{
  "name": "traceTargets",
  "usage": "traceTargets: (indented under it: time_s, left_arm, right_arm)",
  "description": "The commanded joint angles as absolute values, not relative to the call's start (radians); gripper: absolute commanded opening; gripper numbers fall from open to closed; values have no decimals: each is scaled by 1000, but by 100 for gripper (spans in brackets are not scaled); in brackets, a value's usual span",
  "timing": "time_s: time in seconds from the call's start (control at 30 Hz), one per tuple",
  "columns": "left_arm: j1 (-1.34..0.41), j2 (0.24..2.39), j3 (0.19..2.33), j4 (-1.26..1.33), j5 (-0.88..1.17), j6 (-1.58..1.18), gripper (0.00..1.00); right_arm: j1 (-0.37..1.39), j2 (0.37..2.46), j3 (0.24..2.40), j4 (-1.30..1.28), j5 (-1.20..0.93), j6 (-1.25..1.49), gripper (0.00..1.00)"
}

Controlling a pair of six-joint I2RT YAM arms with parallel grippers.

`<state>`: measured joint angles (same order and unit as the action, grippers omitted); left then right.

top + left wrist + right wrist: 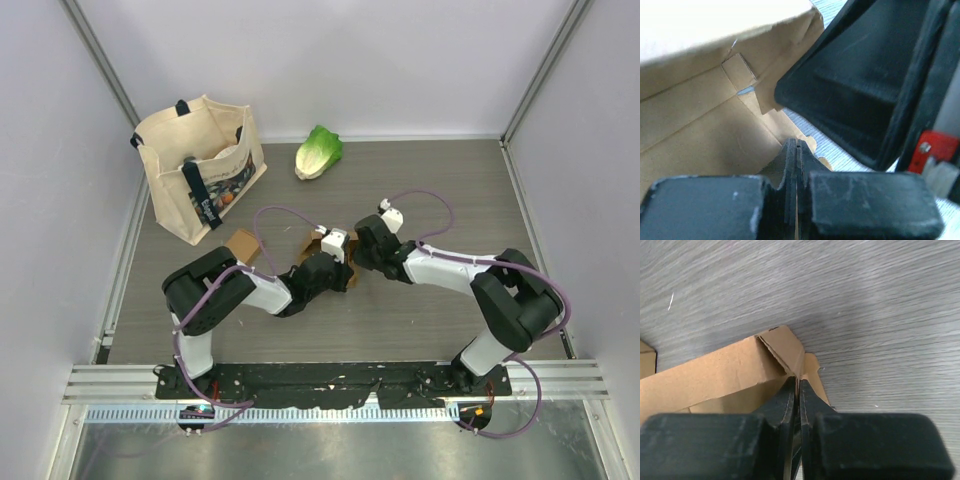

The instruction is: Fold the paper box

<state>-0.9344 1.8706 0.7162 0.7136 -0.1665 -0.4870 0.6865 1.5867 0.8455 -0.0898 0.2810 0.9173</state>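
We are looking at the paper box [242, 243] lying near the middle of the grey table [450, 190], mostly covered by both arms, with a brown flap poking out toward 9 o'clock. It is showing plain brown cardboard, only partly formed: flat creased panels, one wall standing up, a small tab tucked at an inner corner, and an outer corner folding into a ridge. The left gripper [797, 150] is pressing its jaws together on the thin edge of a panel. The right gripper [798, 387] is keeping its jaws almost together, seemingly pinching that corner ridge. A canvas tote bag [200, 170] is sitting at 10 o'clock from the box, and a leafy green cabbage [318, 152] at 12 o'clock.
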Motion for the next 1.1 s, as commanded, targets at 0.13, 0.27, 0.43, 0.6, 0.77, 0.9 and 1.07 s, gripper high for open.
traceTargets:
  time_s: [0.13,0.27,0.43,0.6,0.77,0.9,1.07]
  left_arm:
    - [-931,1898,690,675,-175,-477,0]
    - [-930,1898,681,690,-176,-477,0]
    - [-930,1891,669,706,-173,-476,0]
    - [-930,1888,660,722,-172,-476,0]
    - [-928,1893,653,736,-170,-476,0]
    - [-928,1890,652,736,-172,-472,0]
    - [-928,1884,637,756,-173,-472,0]
  right_arm:
    - [703,1501,750,68,205,767,45]
    - [684,1326,744,-66,178,620,55]
    - [549,1183,700,-88,107,461,59]
    - [448,1221,637,86,169,353,57]
    - [445,1445,745,135,50,146,51]
    - [446,1517,752,238,-177,83,49]
    - [446,1575,772,268,-287,16,47]
